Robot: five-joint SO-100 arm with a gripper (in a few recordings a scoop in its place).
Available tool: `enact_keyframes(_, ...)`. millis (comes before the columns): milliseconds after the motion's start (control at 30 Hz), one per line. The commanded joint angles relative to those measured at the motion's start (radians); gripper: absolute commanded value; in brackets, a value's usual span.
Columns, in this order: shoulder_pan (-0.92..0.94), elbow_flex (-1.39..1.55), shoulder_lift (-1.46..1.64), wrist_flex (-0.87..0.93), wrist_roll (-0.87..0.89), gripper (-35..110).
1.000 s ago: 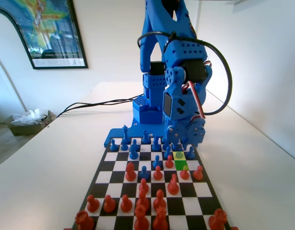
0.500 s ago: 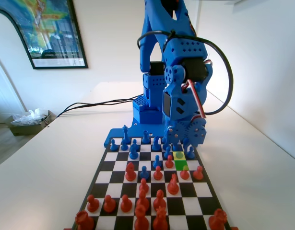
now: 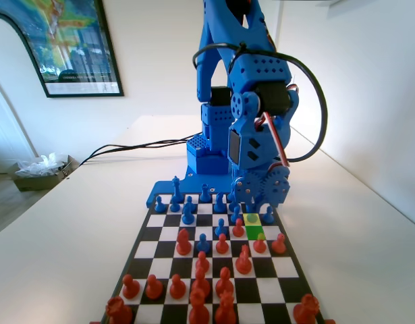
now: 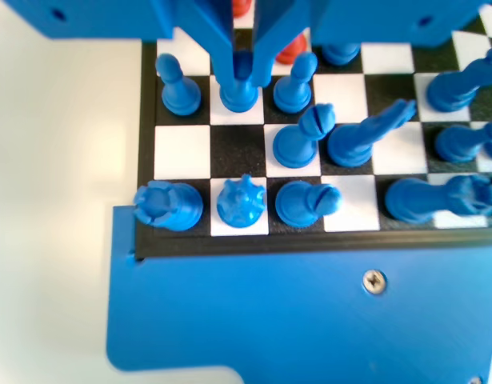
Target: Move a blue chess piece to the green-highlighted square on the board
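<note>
In the wrist view my gripper [image 4: 243, 76] hangs from the top edge, its two jaws nearly shut and in line with the round head of a blue chess piece [image 4: 239, 94]. This pawn stands upright on a white square in the board's [image 4: 182, 152] second row. In the fixed view the blue arm bends low over the board's [image 3: 278, 291] far right corner, with the gripper [image 3: 250, 202] just behind the pale yellow-green square [image 3: 252, 219]. The green-highlighted square [image 3: 255, 231] lies one row nearer the camera and has no piece on it.
Blue pawns [image 4: 178, 84] [image 4: 295, 80] flank this pawn closely. A rook [image 4: 167, 206] and other blue back-row pieces [image 4: 241, 202] stand behind it. Red pawns [image 3: 260, 244] [image 3: 238, 227] sit right by the green square. More red pieces fill the near rows.
The arm has stayed in place over the far right corner. Only a slight shift shows at the gripper's gear housing.
</note>
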Motion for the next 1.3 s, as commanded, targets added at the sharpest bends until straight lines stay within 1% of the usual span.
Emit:
enact_keyframes(0, -0.017, -0.114, 0.075, 0.069, 0.015, 1)
enact_keyframes(233, -0.003, -0.206, 0.06, 0.115, 0.044, 1)
enact_keyframes(700, 0.025, -0.249, -0.083, 0.044, 0.048, 1)
enact_keyframes(1267, 0.028, -0.262, -0.126, 0.009, 0.046, 2)
